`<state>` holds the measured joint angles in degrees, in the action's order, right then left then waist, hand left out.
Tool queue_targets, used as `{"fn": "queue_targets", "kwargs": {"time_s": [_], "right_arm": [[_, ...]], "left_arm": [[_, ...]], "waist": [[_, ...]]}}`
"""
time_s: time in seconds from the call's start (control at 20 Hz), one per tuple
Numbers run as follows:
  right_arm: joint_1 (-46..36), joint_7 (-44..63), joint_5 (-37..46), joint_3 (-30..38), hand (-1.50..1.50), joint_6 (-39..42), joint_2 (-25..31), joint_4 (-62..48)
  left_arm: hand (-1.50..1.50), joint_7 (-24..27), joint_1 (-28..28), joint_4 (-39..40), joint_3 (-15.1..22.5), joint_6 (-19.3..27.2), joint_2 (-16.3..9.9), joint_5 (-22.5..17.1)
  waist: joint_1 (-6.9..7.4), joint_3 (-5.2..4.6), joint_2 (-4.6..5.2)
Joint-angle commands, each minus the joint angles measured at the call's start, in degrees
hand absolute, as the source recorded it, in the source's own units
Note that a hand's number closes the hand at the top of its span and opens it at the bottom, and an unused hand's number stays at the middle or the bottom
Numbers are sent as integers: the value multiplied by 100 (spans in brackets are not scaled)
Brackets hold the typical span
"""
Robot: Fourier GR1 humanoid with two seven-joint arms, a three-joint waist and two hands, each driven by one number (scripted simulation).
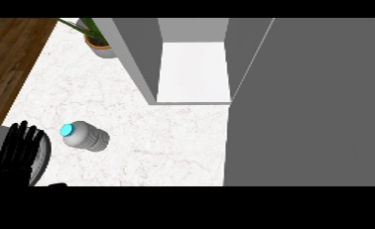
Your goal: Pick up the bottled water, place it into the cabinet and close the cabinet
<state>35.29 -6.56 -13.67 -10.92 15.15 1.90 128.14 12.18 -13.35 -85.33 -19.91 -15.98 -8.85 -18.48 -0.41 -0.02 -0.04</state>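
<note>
The broad white marble counter top (161, 143), veined faintly in grey, fills most of the head view, running from the plant at the far left corner down to the lower edge. A strip of dark brown wooden floor (18, 54) shows along its left side, narrowing toward the bottom.

On the right, the large flat grey cabinet door (307, 104) stands swung open and covers the whole right part of the view, from the top down to the lower edge. Just left of it, the grey cabinet (139, 54) is open: its grey side wall faces the counter, and inside it a bare white shelf floor (194, 72) shows, bright against the grey back wall above it.

At the lower left edge, the robot's black left hand (21, 148) shows, with its fingers close together and pointing up; they grip nothing. A bit of grey forearm lies beside it. The right hand does not show anywhere.

The small clear ribbed plastic water bottle (88, 136) with a light blue cap sits on the counter just right of the left hand's fingertips, apart from them. Seen from above, its cap lies toward the upper left, so it looks tilted. It is well apart from the cabinet opening.

At the far upper left of the counter, beside the cabinet wall, a small terracotta pot with green pointed leaves (99, 44) stands.
</note>
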Motion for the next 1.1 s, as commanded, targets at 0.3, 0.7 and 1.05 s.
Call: {"fn": "queue_targets", "kwargs": {"time_s": [0.3, 0.7, 1.05], "right_arm": [[367, -579, 308, -285, -150, 64, -125, -266], [336, 27, -367, 124, -150, 90, 242, 382], [527, -562, 125, -235, -150, 182, 54, -143]], "left_arm": [[-150, 703, 905, 2309, -328, -303, -284, 61], [-150, 1373, 1967, 4399, -475, -814, -594, 35], [-150, 2593, 2444, 5735, -292, -725, -447, 512]], "waist": [[-14, 0, -1], [-30, -6, 12], [-51, -6, 8]]}}
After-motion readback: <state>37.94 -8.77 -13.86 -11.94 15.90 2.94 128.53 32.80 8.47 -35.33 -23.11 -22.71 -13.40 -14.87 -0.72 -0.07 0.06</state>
